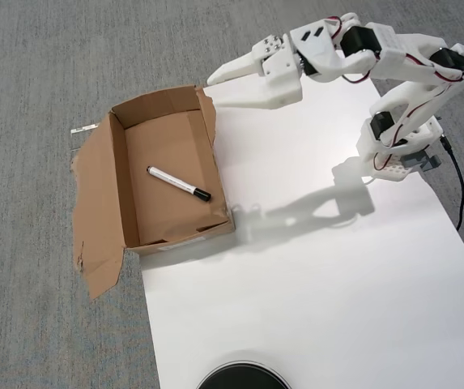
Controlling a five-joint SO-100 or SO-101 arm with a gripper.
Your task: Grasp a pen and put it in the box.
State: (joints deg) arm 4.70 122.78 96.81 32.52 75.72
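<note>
While the pen (178, 183) lies slantwise on the floor of the box (121, 174) | gripper (213, 89) beside the box's far corner, jaws slightly apart, empty | arm on white sheet (312, 284)

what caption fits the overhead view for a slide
Pen lies inside the box; the empty gripper hovers beside it.

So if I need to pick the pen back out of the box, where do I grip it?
Grip the pen mid-barrel, coming straight down from above, fingers across its diagonal. It lies flat on the floor of the box, clear of the walls. The gripper hangs empty near the box's upper right corner.
</note>
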